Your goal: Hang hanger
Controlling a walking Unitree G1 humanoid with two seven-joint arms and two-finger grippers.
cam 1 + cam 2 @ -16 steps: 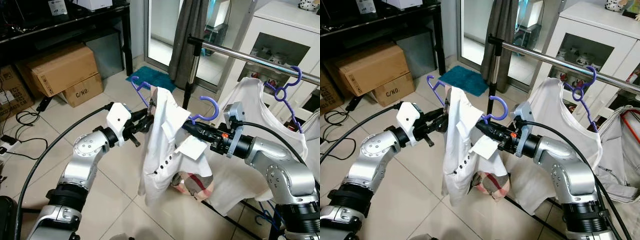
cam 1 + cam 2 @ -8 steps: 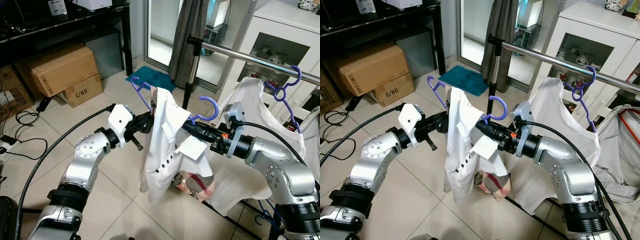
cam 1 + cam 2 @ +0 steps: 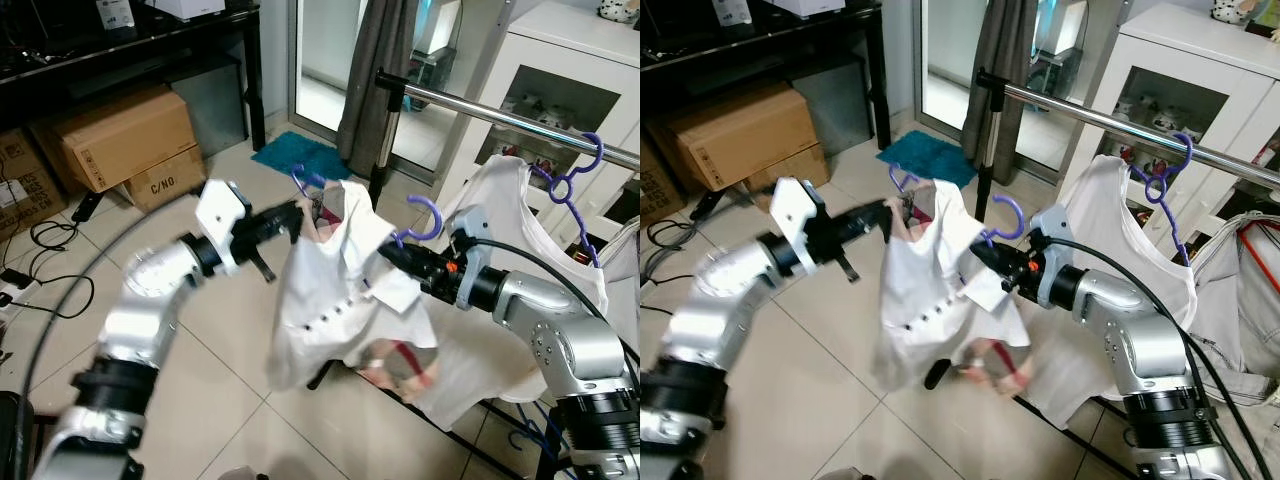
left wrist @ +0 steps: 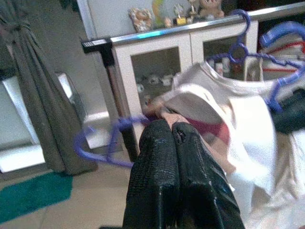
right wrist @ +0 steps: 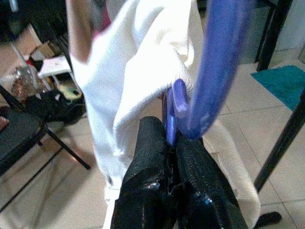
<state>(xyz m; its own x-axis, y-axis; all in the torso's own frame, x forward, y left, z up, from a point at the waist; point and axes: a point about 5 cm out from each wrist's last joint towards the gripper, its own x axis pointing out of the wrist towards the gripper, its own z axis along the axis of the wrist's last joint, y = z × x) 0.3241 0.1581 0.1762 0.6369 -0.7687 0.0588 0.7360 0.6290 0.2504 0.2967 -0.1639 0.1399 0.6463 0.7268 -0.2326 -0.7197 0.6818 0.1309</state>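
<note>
A purple hanger point(image 3: 424, 216) carries a white button shirt point(image 3: 335, 300) that hangs blurred between my two arms, with a checked cloth under it. My right gripper point(image 3: 386, 256) is shut on the hanger's neck just below the hook, as the right wrist view shows with the fingers point(image 5: 147, 157) clamped on the purple stem point(image 5: 170, 125). My left gripper point(image 3: 291, 214) is shut on the shirt's shoulder at the hanger's other end point(image 4: 112, 143). The metal rail point(image 3: 500, 114) runs above and behind. A second purple hanger point(image 3: 572, 180) with a white T-shirt point(image 3: 510, 200) hangs on it.
The rack's dark upright pole point(image 3: 384, 150) stands just behind the shirt. Cardboard boxes point(image 3: 120, 140) sit under a black desk at the left, with cables point(image 3: 40, 262) on the tiles. A teal mat point(image 3: 300, 155), a grey curtain point(image 3: 372, 60) and a white cabinet point(image 3: 560, 85) lie beyond.
My left arm has risen and stretched out, lifting the shirt's shoulder. The shirt has swung outward and blurred. The hook and right gripper have shifted slightly towards the rail.
</note>
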